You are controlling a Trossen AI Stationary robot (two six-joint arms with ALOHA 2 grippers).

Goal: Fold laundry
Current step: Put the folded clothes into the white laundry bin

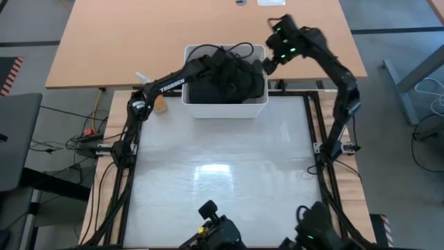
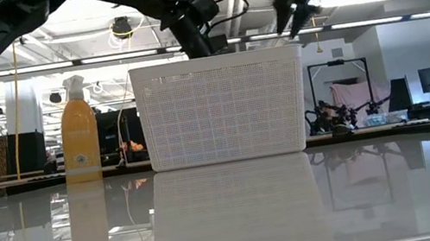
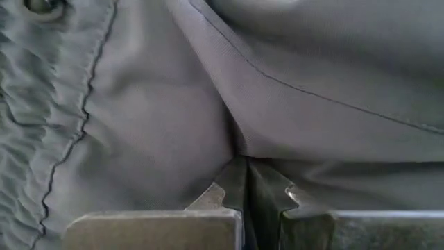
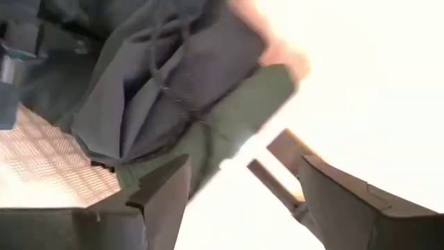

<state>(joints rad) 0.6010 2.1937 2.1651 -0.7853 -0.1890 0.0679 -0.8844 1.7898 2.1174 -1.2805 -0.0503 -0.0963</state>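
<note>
Left wrist view: the left gripper (image 3: 243,182) has its fingers (image 3: 215,198) pressed together, pinching a fold of grey-black cloth of the laundry (image 3: 139,125). A seam and stitching run across the fabric, which fills the whole view.

Right wrist view: the right gripper (image 4: 243,191) has its fingers (image 4: 166,191) spread wide, with nothing between them. Dark and green cloth (image 4: 173,90) lies beyond the fingertips, next to the bin's white mesh wall (image 4: 41,153).

High view: the laundry (image 1: 225,78) is piled in the white bin (image 1: 223,110), at the far edge of the glossy white surface (image 1: 222,173). The left gripper (image 1: 208,66) reaches into the pile from the bin's left side. The right gripper (image 1: 267,64) hangs at the bin's right far corner, just beside the cloth.

Low view: the bin (image 2: 221,106) stands upright on the surface, the right gripper above its rim, the left gripper's fingers down inside it. A yellow spray bottle (image 2: 78,135) stands left of the bin, apart from it.
</note>
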